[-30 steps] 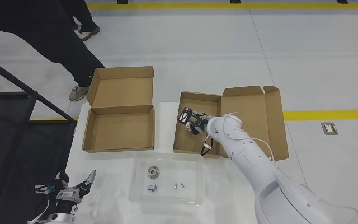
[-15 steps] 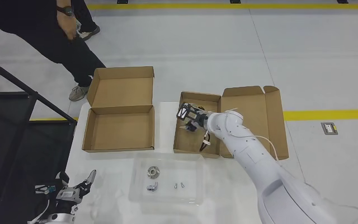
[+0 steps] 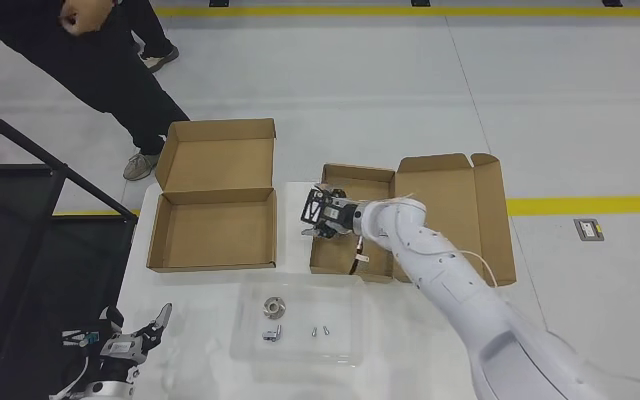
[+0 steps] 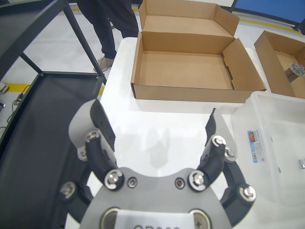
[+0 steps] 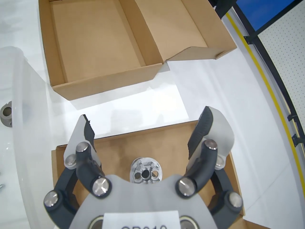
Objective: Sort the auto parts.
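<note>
Flanged metal part: near side hidden behind the base plate of the right gripper. Two small pieces in the clear bin: too small to identify.

- Left box, right box: brown corrugated cardboard, matt.
- Bin: clear plastic, glossy.
- Flange, hub: grey metal, dull finish.
- Table: white, smooth, with a faint sheen.
- Left gripper: pads of black ribbed rubber, plate of satin metal.

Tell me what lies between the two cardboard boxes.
A bare strip of white table, plain in the right wrist view; the right gripper hangs open at its edge.
</note>
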Motion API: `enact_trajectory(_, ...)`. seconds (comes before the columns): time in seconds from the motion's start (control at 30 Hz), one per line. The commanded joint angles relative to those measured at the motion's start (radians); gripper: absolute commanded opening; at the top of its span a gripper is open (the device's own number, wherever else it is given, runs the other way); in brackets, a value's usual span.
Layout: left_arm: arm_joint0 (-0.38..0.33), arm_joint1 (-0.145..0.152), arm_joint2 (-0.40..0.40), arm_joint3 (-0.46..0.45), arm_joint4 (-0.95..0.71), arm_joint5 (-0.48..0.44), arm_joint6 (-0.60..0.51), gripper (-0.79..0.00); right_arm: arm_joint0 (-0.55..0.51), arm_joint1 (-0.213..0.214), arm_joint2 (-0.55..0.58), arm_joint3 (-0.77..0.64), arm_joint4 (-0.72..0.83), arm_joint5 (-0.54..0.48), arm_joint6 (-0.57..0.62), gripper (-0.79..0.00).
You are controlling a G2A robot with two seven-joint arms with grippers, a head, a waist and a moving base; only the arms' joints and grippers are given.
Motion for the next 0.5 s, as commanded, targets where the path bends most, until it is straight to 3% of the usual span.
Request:
enact_trajectory(0.0, 0.000, 0.000, 0.000, 0.000, 0.000, 0.000, 0.000, 0.000, -0.025, 0.017, 0.012, -0.070, -0.013, -0.006, 0.021, 0.000)
enact_trajectory(0.2, 0.000, 0.000, 0.000, 0.000, 0.000, 0.000, 0.000, 0.000, -0.124, 0.073, 0.073, -0.327, -0.040, -0.042, 0.136, 0.000)
enact_trajectory(0.47, 0.000, 0.000, 0.000, 0.000, 0.000, 0.000, 0.000, 0.000, -0.290, 0.138, 0.189, -0.641, -0.020, -0.118, 0.378, 0.000)
